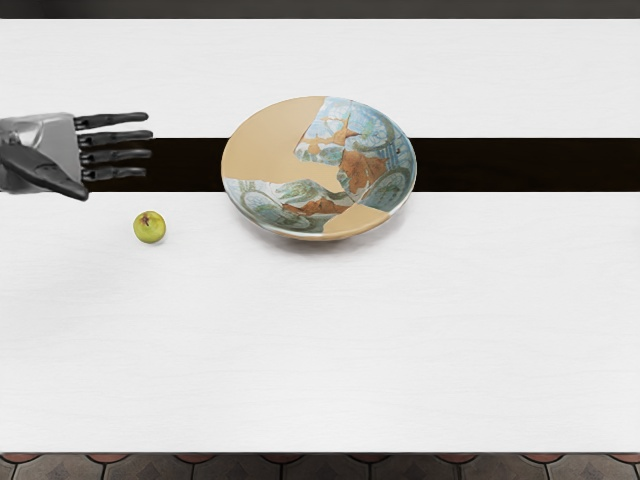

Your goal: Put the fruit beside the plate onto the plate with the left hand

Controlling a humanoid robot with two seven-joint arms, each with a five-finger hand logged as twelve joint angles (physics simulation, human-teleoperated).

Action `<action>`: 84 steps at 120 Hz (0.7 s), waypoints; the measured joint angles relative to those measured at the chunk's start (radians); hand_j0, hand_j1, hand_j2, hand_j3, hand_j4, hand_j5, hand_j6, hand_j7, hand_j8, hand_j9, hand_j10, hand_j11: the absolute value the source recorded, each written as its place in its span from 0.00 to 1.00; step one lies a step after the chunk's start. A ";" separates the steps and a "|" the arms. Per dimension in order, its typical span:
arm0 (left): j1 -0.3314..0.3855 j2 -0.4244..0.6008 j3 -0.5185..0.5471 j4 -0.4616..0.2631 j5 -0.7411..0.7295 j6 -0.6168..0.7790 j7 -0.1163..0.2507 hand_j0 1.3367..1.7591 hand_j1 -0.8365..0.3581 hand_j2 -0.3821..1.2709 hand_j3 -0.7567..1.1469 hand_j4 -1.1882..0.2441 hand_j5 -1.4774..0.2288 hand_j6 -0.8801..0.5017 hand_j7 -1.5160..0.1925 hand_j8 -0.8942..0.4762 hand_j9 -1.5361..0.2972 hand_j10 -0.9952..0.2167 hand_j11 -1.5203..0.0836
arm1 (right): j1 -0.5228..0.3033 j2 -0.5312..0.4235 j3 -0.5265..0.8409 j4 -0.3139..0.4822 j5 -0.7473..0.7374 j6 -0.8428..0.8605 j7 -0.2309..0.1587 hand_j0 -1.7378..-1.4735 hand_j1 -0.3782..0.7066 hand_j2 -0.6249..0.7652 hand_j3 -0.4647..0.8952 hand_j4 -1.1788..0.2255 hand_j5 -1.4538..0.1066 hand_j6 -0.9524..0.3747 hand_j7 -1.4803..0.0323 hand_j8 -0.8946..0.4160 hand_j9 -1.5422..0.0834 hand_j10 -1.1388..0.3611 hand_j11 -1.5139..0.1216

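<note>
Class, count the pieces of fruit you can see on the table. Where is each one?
1. A small green fruit lies on the table left of the plate, below the open left hand. None seems hidden.

Plate [262,140]: you'll find it on the table [400,330], a little behind centre, lying across the strip [520,165] that runs side to side.
Apple [149,227]: on the table, left of the plate and slightly nearer you, apart from its rim.
Left hand [72,152]: at your left edge, behind the apple, level with the plate, touching neither.
</note>
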 joint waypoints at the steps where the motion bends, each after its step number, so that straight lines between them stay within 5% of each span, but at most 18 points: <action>1: 0.000 0.001 0.000 -0.002 0.000 0.000 0.000 0.76 0.97 0.23 0.40 0.82 0.85 0.63 0.87 0.64 0.83 0.81 0.93 | 0.000 0.000 0.000 0.000 0.000 0.000 0.000 0.30 0.03 0.45 0.34 0.84 0.93 0.72 0.98 0.68 0.95 0.76 0.93; 45: -0.042 -0.048 -0.012 -0.028 0.070 0.000 0.002 0.76 0.98 0.23 0.40 0.82 0.85 0.63 0.87 0.64 0.83 0.81 0.93 | 0.000 0.000 -0.007 0.000 -0.002 0.002 0.000 0.30 0.03 0.45 0.34 0.84 0.93 0.72 0.98 0.68 0.95 0.76 0.93; 84: -0.065 -0.172 -0.088 -0.027 0.555 0.020 -0.001 0.76 0.98 0.23 0.40 0.82 0.85 0.62 0.87 0.64 0.83 0.81 0.93 | 0.000 0.000 -0.010 0.000 -0.003 0.001 0.000 0.30 0.03 0.45 0.34 0.84 0.93 0.72 0.98 0.68 0.95 0.76 0.93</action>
